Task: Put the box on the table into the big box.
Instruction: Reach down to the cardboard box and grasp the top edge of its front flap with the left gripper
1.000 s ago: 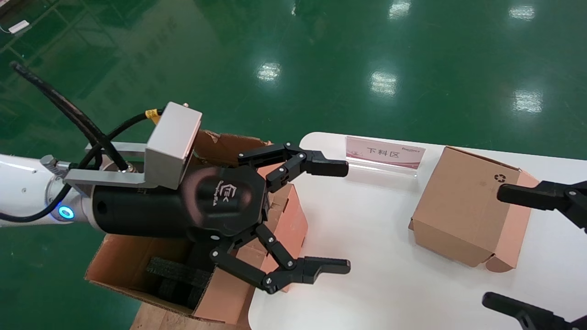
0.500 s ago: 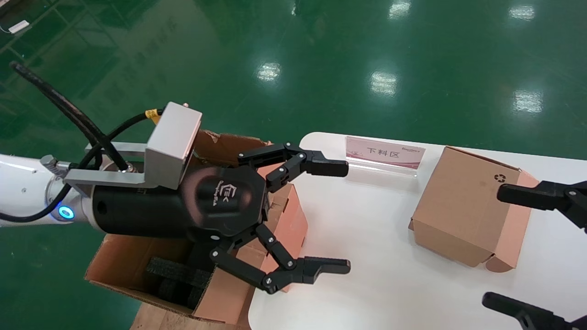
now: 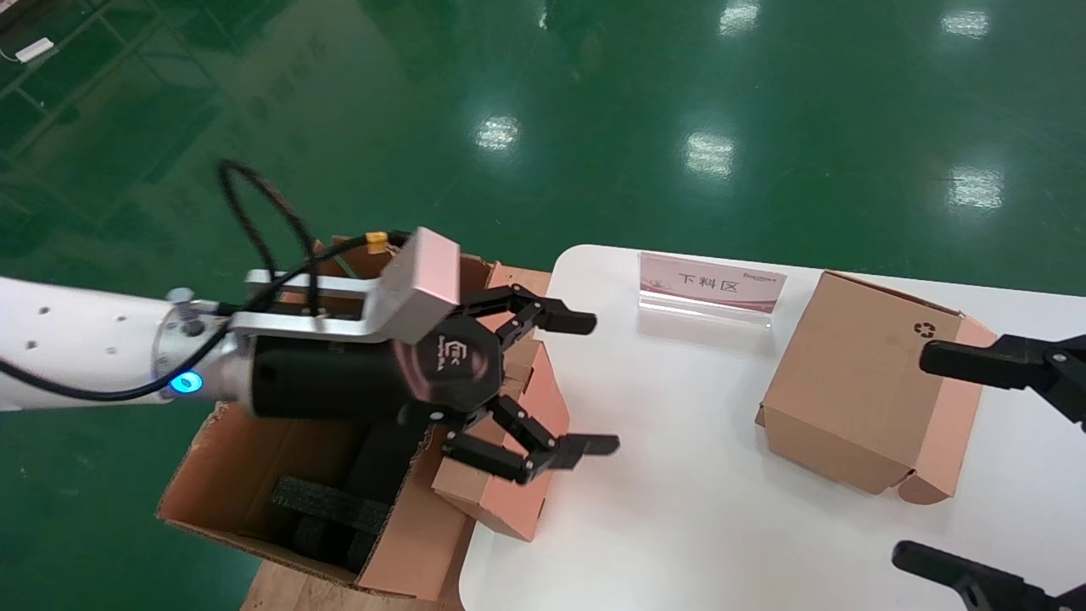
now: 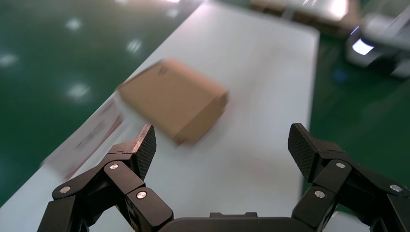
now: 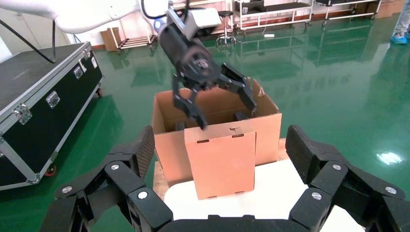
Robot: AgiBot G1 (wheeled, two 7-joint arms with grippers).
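Left gripper [image 3: 594,382] of mine hangs wide open and empty, over the seam where the white surface [image 3: 679,526] meets the big box [image 3: 212,484]. The box [image 3: 501,501] I want sits just below my fingertips and a little back toward my wrist. It is at the surface's left edge, seemingly leaning on the big box's wall. The right wrist view shows it standing on its side, about as wide as it is tall. I judge the next move is down and slightly back, jaws straddling its upper end. My right gripper [image 3: 916,458], open and empty too, idles by the recycling-symbol box [image 3: 857,382], well apart, so the left arm is far nearer.
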